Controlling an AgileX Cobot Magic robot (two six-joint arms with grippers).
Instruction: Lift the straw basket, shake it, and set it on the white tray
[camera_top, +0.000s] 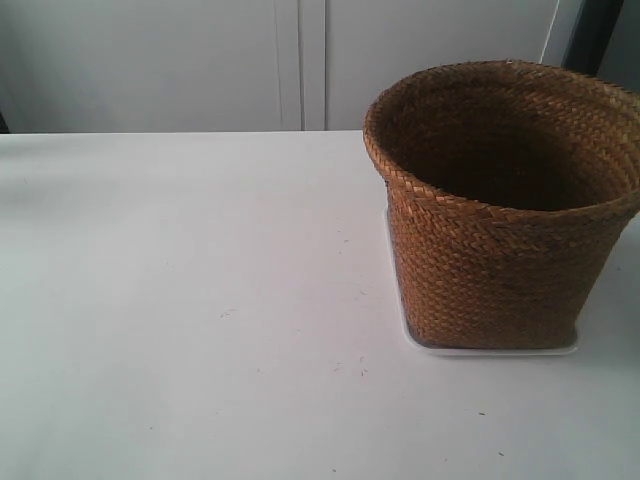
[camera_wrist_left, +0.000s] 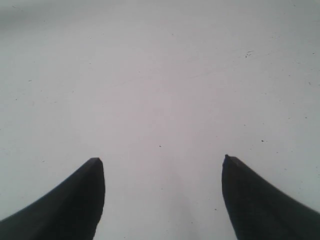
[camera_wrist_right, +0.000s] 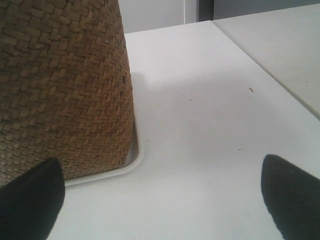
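Left gripper (camera_wrist_left: 161, 159): released, jaws spread wide, nothing between them. Its wrist view shows only bare white table (camera_wrist_left: 160, 75) with a few small dark specks beneath it.

Right gripper (camera_wrist_right: 162, 165): also released, jaws wide apart and holding nothing. One dark finger (camera_wrist_right: 30, 200) sits low, just beside the foot of the basket (camera_wrist_right: 60, 75). Whether it touches the weave cannot be told. The gap between the jaws frames open table (camera_wrist_right: 200, 100), not the basket.

Basket (camera_top: 500, 230): upright at the right of the exterior frame, the wider braided rim uppermost and the inside dark. It stands on the tray (camera_top: 490, 349), of which only a thin white edge shows along the base and up the basket's left side. In the right wrist view a rounded corner of the tray (camera_wrist_right: 135, 160) projects slightly past the basket's wall.

Table (camera_top: 180, 300): takes up the left and lower parts of the exterior frame. Pale cupboard doors (camera_top: 300, 60) run across the top. Neither arm appears in the exterior view.
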